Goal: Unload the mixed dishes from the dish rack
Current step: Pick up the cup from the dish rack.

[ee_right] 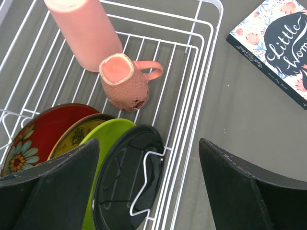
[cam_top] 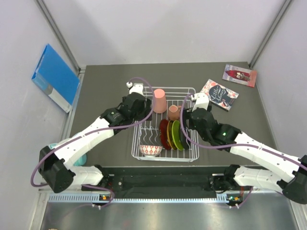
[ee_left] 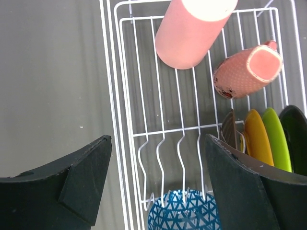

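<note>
At the near edge of the tabletop (cam_top: 105, 81), midway between the two arm bases, sits the dish rack (cam_top: 165, 159), with every dish inside it. In its near left corner is the small patterned bowl (cam_top: 150, 150). In the near right part four plates stand on edge in the slots, side by side from left to right: red plate (cam_top: 164, 134), amber plate (cam_top: 170, 135), lime-green plate (cam_top: 176, 135) and black plate (cam_top: 183, 136).

The left gripper (ee_left: 158, 141) hangs over the rack's left side, fingers spread wide with nothing between them. The bowl lies just below and toward the wrist from it, and the rack's left wall runs under the gap.

The right gripper (ee_right: 148, 143) hangs over the rack's right side, also spread wide and holding nothing. The black and lime-green plates stand directly under its gap, and the rack's right wall passes beneath.

Beyond the plates is the salmon mug (cam_top: 173, 112), its handle toward the rack's right wall. Past it, near the rack's far edge, stands the tall pink cup (cam_top: 159, 100), ahead of both grippers and touched by neither.

Toward the far right corner of the tabletop lie two printed booklets (cam_top: 219, 94), one of them close beside the rack. A blue folder (cam_top: 55, 76) leans off the tabletop to the far left.
</note>
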Controlling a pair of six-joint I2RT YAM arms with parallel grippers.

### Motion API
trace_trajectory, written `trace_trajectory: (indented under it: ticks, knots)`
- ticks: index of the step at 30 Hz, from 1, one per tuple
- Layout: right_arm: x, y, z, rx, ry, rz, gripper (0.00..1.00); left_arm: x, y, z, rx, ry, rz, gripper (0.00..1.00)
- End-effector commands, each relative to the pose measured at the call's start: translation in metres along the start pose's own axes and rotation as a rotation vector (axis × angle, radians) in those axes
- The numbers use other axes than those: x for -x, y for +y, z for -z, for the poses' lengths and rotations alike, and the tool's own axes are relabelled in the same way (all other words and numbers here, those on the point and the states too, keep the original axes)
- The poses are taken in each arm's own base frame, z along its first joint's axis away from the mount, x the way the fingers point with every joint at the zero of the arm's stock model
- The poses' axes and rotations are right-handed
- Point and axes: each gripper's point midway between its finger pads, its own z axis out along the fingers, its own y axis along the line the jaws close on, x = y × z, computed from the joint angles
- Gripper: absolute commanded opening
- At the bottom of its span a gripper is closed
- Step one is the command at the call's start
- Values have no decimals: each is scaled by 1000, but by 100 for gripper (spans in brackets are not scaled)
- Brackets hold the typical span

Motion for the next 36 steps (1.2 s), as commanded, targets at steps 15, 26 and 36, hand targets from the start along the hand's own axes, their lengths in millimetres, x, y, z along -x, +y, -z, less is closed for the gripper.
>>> trace_trajectory:
  ticks: [15,26,36]
  knots:
    - [26,11,9,64,-90,-59,100,86,-69,-98,28,-102,-67,99]
    - [31,6,11,54,-116,-23,100,71,-53,-145,76,-30,-12,98]
    - [27,6,7,49,-112,-11,100,61,-45,-158,82,-2,-25,80]
